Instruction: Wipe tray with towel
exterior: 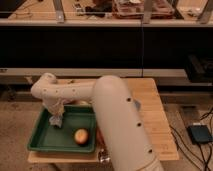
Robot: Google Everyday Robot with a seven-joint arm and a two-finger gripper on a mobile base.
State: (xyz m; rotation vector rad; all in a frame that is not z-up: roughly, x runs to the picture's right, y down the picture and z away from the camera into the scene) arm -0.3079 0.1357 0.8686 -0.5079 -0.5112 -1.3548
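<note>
1. Nearest the lens, the robot's thick white arm [122, 127] rises from the lower edge and fills the centre of the view, bending left at a rounded elbow over the table.
2. A small clear glass [104, 159] stands at the front edge of the light wooden table [152, 120], just beside the base of the arm.
3. The green tray [50, 142] lies on the left part of the table, its raised rim reaching the front left corner; a round orange-yellow fruit [81, 136] sits inside it, near the right wall.
4. Further in, over the back left part of the tray, the gripper [56, 116] points down from the arm's end, clenched on the towel [57, 120], which hangs as a small grey-blue bunch whose lower end appears to meet the tray floor.
5. Right of the table, on the speckled floor [190, 157], a dark flat box [201, 134] lies with cables trailing from it.
6. Behind the table a pale ledge [100, 72] runs the width of the room beneath a long black panel [100, 47].
7. Farthest back, a wooden counter [40, 15] holds trays of reddish items, too dim to identify.
</note>
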